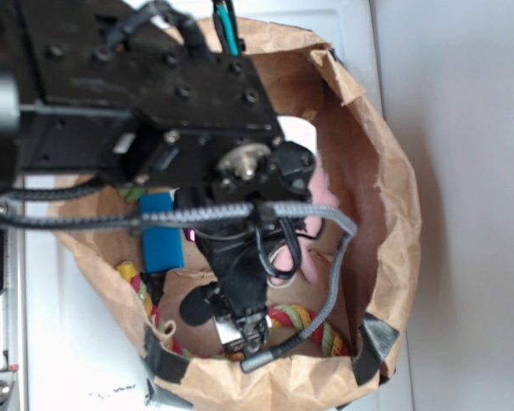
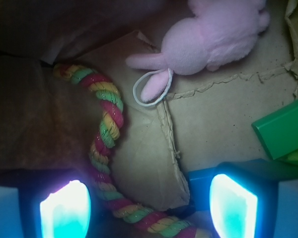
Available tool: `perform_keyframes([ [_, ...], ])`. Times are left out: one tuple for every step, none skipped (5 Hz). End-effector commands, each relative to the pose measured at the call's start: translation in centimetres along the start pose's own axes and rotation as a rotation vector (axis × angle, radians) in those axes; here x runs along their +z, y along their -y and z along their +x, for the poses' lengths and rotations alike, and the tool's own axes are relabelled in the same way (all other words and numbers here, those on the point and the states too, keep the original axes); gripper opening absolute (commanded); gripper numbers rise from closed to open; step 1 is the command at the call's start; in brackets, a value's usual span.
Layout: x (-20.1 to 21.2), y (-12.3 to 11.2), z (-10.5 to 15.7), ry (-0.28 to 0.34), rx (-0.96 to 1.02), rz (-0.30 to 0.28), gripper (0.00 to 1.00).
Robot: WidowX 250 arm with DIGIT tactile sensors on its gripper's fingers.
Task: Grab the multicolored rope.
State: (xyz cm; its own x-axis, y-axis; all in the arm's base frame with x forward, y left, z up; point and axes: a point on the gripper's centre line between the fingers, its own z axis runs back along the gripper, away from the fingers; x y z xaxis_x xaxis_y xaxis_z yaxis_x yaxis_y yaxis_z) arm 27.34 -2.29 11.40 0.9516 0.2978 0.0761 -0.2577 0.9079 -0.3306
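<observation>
The arm reaches down into the paper bag, gripper spread apart above the multicolored rope.

Exterior view looks down from overhead; wrist view peers closely downward; both share the multicolored rope.

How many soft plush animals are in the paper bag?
1. The pink plush animal lies on the bag floor, beside the multicolored rope without touching it. The arm covers much of the bag in the exterior view, so more may be hidden.
</observation>
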Motion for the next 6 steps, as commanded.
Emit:
perform_keyframes([
  [0.4,1.6,1.3,0.074,0.023,-0.049,1.0],
  [-0.2,2.2,1.4,0.074,0.028,-0.05,1.0],
  [-0.9,2.5,1.4,0.079,0.025,-0.038,1.0],
  [-1.4,2.9,1.3,0.078,0.015,-0.03,1.0],
  [-2.2,3.6,0.8,0.078,0.01,-0.026,1.0],
  [-3.1,3.8,0.6,0.095,0.005,-0.013,1.0],
])
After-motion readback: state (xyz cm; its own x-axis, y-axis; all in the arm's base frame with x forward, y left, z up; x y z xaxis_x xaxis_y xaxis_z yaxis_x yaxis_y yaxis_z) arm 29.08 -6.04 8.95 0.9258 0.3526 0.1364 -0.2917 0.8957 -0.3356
